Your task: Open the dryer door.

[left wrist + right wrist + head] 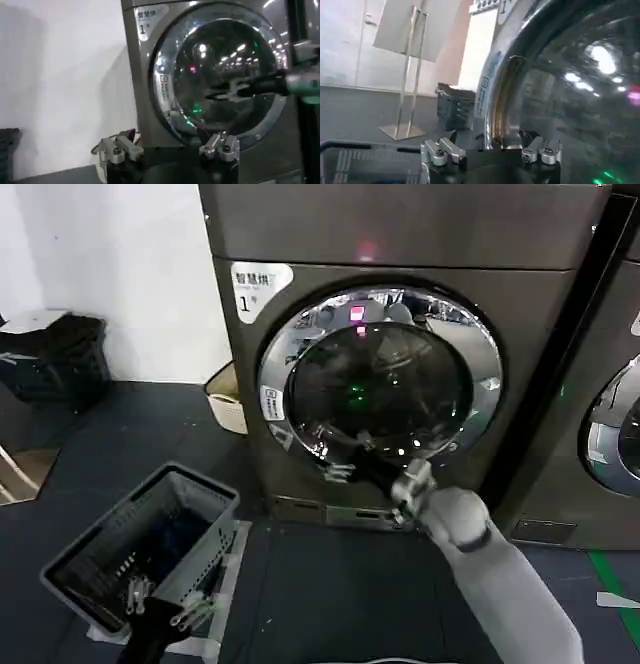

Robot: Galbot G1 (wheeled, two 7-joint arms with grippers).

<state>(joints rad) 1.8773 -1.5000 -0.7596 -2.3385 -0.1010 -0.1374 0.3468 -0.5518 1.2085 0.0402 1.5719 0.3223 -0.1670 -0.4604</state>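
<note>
The dryer door (pixel 380 389) is round, with a chrome ring and dark glass, on the dark grey machine with the white "1" sticker (pixel 255 287). It looks closed against the front. My right gripper (pixel 336 460) is at the door's lower left, against the chrome ring. Seen from the right wrist, the ring's edge (pixel 503 100) runs between the spread fingers of the open right gripper (pixel 492 150). My left gripper (pixel 165 612) hangs low beside the basket, open and empty (pixel 170 148). The left wrist view faces the door (pixel 225 60) from a distance.
A grey laundry basket (pixel 140 539) stands on the dark floor at the front left. A second chrome-ringed machine (pixel 612 434) stands to the right. A beige tub (pixel 228 399) and a black crate (pixel 55 359) sit by the white wall. A metal stand (pixel 405 75) is off to the side.
</note>
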